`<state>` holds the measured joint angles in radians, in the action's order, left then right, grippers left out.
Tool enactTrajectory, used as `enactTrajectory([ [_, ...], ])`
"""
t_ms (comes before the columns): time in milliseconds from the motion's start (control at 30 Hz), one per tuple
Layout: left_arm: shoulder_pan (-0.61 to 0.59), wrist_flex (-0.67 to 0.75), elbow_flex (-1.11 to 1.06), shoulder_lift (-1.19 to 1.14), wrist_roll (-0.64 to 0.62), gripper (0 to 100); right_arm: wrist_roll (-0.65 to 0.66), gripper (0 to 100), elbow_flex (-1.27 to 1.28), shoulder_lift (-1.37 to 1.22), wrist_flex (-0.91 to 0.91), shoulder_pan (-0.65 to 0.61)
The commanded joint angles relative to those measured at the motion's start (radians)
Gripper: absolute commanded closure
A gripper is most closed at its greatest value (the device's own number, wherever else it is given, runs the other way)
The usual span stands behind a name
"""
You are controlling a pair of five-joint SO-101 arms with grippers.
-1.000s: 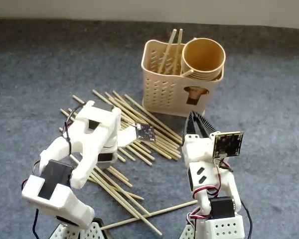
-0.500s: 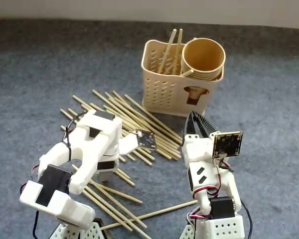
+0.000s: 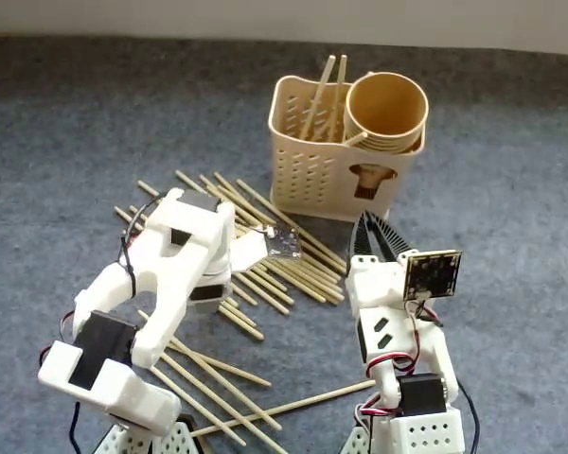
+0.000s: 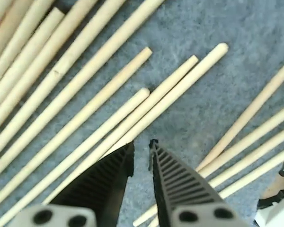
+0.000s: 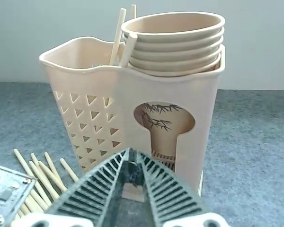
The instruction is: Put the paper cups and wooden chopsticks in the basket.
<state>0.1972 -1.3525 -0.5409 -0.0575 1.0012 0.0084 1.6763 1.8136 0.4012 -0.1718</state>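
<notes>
- The basket (image 3: 308, 180) stands upright toward the far side of the table (image 3: 76, 123), which has a grey, carpet-like cover.
- A stack of paper cups (image 3: 386, 109) is nested in one end of the basket, with the rims rising above the basket's edge.
- A few upright chopsticks (image 3: 317, 95) lean in the part of the basket beside the cups, their ends poking above the rim.
- The loose chopsticks (image 3: 312, 274) lie in a heap on the table just in front of the basket, most of them on a slant. The heap spreads from the basket's foot to under the left arm.
- Several chopsticks lie crossed near the bases of the two arms.
- The left tool (image 4: 142, 147) points down close over the table among the loose chopsticks. Its jaws stand a narrow gap apart with nothing between them, and one chopstick runs beneath one jaw.
- The right tool (image 5: 130, 153) sits in front of the basket, aimed at the cut-out (image 5: 164, 125) in its wall, through which a cup shows. Its jaws meet at the tips and hold nothing.
</notes>
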Motion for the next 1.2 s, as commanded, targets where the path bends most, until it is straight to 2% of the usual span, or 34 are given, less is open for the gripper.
enactTrajectory([
  [0,0.018,-0.037,0.077,0.015,-0.009,93,0.014,99.2,0.124,0.018,0.002,0.004],
  [167,0.021,-0.026,0.074,0.004,-0.003,92,0.014,99.2,0.124,0.018,0.002,0.004],
  [400,0.021,0.117,-0.022,0.002,-0.003,92,0.014,99.2,0.124,0.018,0.002,0.004],
  [500,0.016,0.161,-0.048,0.002,-0.009,86,0.014,99.2,0.124,0.018,0.002,0.004],
  [733,0.021,0.161,-0.059,0.002,-0.003,86,0.014,99.2,0.124,0.018,0.002,0.004],
  [933,0.054,0.029,-0.079,0.004,0.091,89,0.014,99.2,0.124,0.018,0.002,0.004],
  [1167,0.067,-0.08,-0.025,0.035,0.094,91,0.014,99.2,0.124,0.018,0.002,0.004],
])
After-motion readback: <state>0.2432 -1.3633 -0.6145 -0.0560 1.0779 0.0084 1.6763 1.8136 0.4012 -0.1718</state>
